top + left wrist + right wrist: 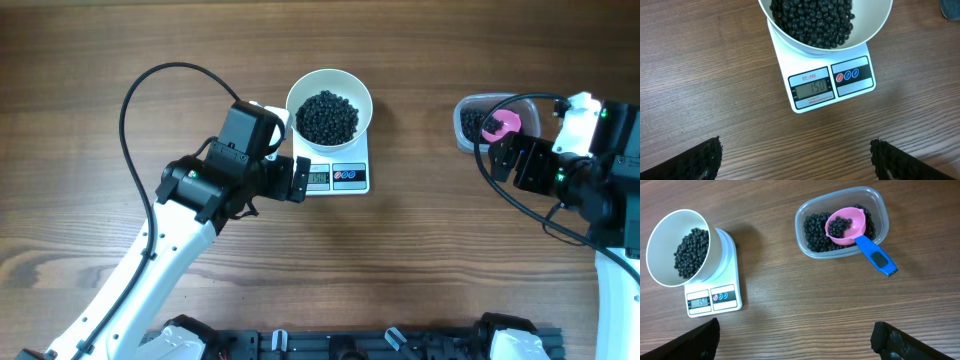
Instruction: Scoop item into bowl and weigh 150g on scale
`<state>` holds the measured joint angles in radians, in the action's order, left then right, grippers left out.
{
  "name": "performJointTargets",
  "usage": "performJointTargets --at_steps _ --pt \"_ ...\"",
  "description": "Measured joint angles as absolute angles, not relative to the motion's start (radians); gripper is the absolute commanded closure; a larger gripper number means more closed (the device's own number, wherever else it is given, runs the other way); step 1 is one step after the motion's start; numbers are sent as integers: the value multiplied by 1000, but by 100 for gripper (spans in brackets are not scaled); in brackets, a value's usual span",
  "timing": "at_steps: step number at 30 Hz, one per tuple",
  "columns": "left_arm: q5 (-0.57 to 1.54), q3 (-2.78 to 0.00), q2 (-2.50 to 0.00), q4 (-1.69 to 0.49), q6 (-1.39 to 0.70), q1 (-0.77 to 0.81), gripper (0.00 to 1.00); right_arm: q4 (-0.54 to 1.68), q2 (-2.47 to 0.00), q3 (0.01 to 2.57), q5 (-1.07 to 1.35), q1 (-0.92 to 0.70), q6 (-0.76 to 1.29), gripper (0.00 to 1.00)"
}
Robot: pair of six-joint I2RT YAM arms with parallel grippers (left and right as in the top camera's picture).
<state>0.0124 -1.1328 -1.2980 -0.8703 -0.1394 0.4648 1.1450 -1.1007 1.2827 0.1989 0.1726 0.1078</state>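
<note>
Both pairs of jaws stand spread as wide as they go, and neither holds anything. We see the left gripper (797, 162) hanging over bare wood, its dark ridged fingertips (705, 159) showing only at the two lower corners of its own wrist view. Just ahead of it on the table (700, 75) lies the scale (832, 84), apart from the fingers and turned a little askew to them. The edge nearest the gripper carries the grey display (812, 90), where we read 150, and beside that sit the round red and blue buttons (847, 76).

On the far part of the scale stands the white bowl (875, 30), upright and overhanging the platform on both sides. It holds a dark heap of beans (812, 20) that covers its bottom and lies well below the rim.

The right gripper (795, 340) hovers over empty wood too, well apart from the scale. Ahead of it lies the clear plastic tub (881, 211), with more of the black beans spread across its floor. The pink scoop (846, 225) rests inside the tub on top of them, its cup upward with a few beans in it. Its blue handle (876, 256) reaches out over the tub's rim toward the gripper; we cannot tell whether the tip touches the table. In the overhead view this gripper sits just beside the tub, and the arm hides part of it.
</note>
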Motion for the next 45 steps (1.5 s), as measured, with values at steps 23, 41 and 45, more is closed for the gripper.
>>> performJointTargets --at_steps 23,41,45 --pt "12 -1133 -1298 -870 -139 465 0 1110 -1101 1282 198 173 107 0" --pt "12 -1133 -1298 -868 -139 465 0 107 -590 496 146 35 -3 0" --pt "12 -1133 -1298 -871 -139 465 0 -78 -421 252 150 35 -1 0"
